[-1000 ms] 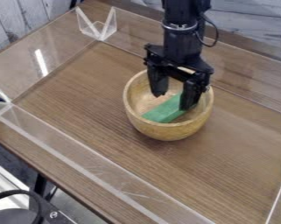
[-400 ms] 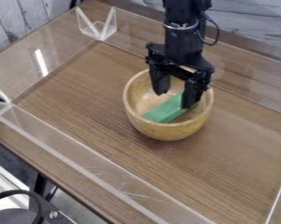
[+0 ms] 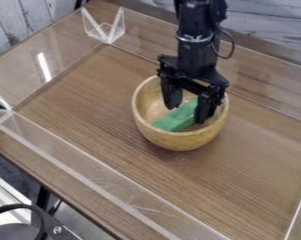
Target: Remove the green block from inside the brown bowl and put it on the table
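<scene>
Open table on three sides, bowl walls hemming the centre

The end effector (image 3: 191, 101) hangs spread-fingered inside the brown bowl (image 3: 178, 134), whose thick rim closes around the green block (image 3: 176, 118). The table (image 3: 90, 122) lies bare to the left, front and right of the bowl; low clear acrylic walls (image 3: 27, 117) bound its edges, with a clear corner piece (image 3: 105, 26) far back.

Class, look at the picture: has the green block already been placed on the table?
No, the green block lies inside the brown bowl, under the open gripper.
</scene>
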Tool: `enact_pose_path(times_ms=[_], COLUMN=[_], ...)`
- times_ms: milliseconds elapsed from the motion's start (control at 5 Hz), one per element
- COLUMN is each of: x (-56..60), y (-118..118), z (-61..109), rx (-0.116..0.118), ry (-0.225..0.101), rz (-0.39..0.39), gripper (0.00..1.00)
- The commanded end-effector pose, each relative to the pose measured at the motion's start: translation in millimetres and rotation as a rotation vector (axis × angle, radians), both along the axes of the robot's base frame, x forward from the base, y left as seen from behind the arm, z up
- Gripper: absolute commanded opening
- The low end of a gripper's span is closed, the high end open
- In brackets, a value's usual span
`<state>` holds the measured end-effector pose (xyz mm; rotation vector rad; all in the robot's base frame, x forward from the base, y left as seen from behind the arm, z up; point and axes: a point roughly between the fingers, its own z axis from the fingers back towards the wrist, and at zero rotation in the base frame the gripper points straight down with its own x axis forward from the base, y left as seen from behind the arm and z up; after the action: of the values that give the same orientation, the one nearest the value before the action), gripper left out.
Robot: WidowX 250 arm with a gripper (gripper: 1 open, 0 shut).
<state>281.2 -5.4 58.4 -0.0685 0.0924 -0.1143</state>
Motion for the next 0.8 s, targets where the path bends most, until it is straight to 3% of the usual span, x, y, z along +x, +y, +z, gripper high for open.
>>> enact_pose_path(times_ms=[0, 200, 600], x=[13.4, 13.6, 14.5], y=[1.6, 1.8, 3.5], z=[7.4, 6.1, 31.1], rx=[0.006, 0.007, 0.006], ry=[-0.052, -0.051, -0.088], rz=[0.001, 0.002, 0.007], gripper=[0.00, 0.00, 0.00])
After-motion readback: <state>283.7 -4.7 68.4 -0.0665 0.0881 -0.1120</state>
